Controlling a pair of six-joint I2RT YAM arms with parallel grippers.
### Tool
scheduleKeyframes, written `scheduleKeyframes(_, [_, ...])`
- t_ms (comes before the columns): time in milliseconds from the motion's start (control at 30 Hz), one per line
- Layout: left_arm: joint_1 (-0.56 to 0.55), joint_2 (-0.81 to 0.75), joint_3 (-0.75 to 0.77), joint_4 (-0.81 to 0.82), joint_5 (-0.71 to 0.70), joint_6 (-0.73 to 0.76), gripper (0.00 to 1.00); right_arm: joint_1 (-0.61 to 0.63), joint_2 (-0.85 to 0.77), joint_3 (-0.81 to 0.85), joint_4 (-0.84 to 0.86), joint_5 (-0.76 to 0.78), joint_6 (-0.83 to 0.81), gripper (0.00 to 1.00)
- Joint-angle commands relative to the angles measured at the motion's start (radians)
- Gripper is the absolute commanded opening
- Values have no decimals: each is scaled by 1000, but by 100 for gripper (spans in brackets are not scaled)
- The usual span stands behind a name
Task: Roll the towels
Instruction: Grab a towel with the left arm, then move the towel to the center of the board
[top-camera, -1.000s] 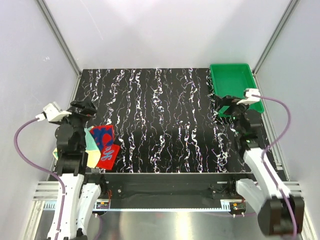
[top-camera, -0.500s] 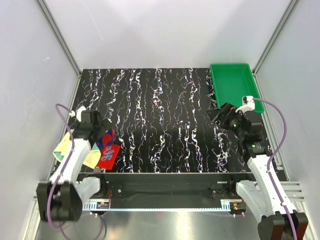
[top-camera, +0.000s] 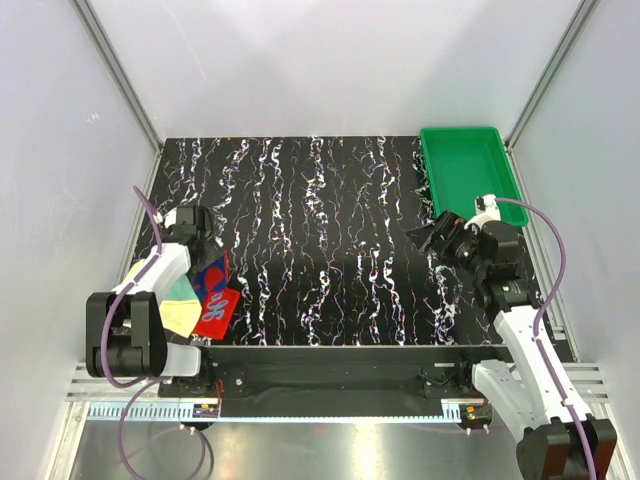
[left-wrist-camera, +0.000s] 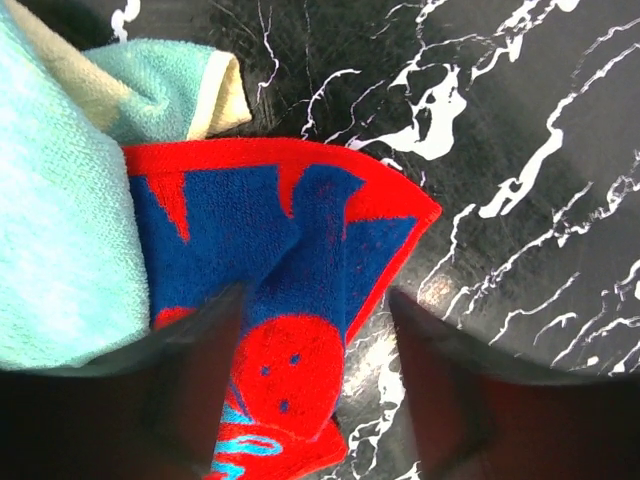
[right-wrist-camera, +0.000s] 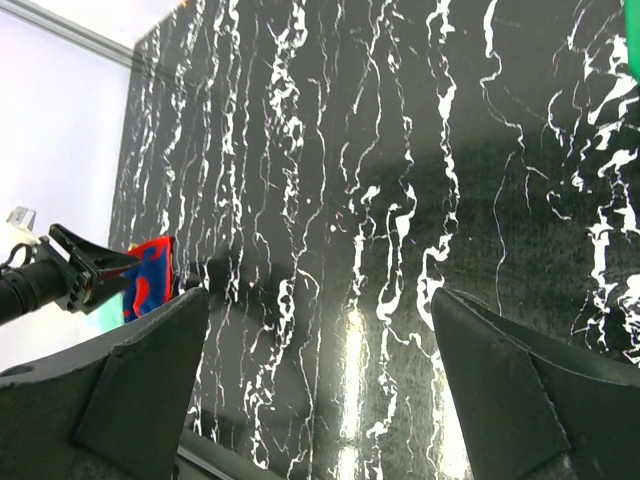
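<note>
Left tool (left-wrist-camera: 315, 297), now lowered to the red towel (left-wrist-camera: 250, 200), narrows still-parted jaws around its corner, beginning the grasp; right tool (right-wrist-camera: 320, 300) stays spread.

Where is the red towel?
In the top view, the red towel lies near the table's front-left corner, right beside the yellow towel on its left.

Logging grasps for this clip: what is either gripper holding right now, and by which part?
Nothing is gripped yet: the left gripper straddles the red towel near one corner, jaws apart; the right gripper is open, empty.
</note>
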Motion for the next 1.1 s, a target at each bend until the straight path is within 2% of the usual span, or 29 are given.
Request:
scheduleKeyframes(0, [-1, 22, 34, 43, -17, 13, 49, 10, 15, 25, 6, -30, -27, 100])
scheduleKeyframes(33, [-1, 27, 37, 43, -16, 18, 45, 12, 15, 25, 5, -30, -29, 100])
scheduleKeyframes(67, [0, 36, 39, 44, -13, 18, 34, 10, 15, 23, 3, -30, -29, 100])
scheduleKeyframes(133, [0, 41, 40, 49, -5, 24, 27, 12, 12, 20, -3, -30, -32, 100])
scheduleKeyframes(233, [-1, 42, 46, 41, 7, 28, 7, 12, 0, 17, -17, -31, -30, 100])
scheduleKeyframes(300, [0, 24, 40, 47, 13, 25, 0, 12, -14, 15, -24, -31, -30, 100])
scheduleKeyframes(533, [-1, -11, 13, 61, 24, 41, 0, 12, -46, 25, -67, -31, -27, 100])
scheduleKeyframes(633, [-26, -77, -7, 78, 18, 41, 0, 12, -58, 29, -83, -30, -30, 100])
scheduleKeyframes(700, [-52, -174, 8, 61, 20, 47, 0, 12, -63, 34, -96, -30, -33, 100])
scheduleKeyframes(800, [-95, -275, 126, -37, 17, 59, 0, 12, -58, 38, -101, -26, -38, 100])
scheduleKeyframes(867, [-116, -310, 261, -113, 27, 82, 0, 12, -52, 43, -100, -25, -35, 100])
scheduleKeyframes(933, [-150, -312, 389, -172, 62, 111, 0, 12, -46, 48, -93, -25, -29, 100])
scheduleKeyframes(1067, [-233, -243, 528, -250, 153, 142, 0, 13, -31, 63, -89, -23, -21, 100])
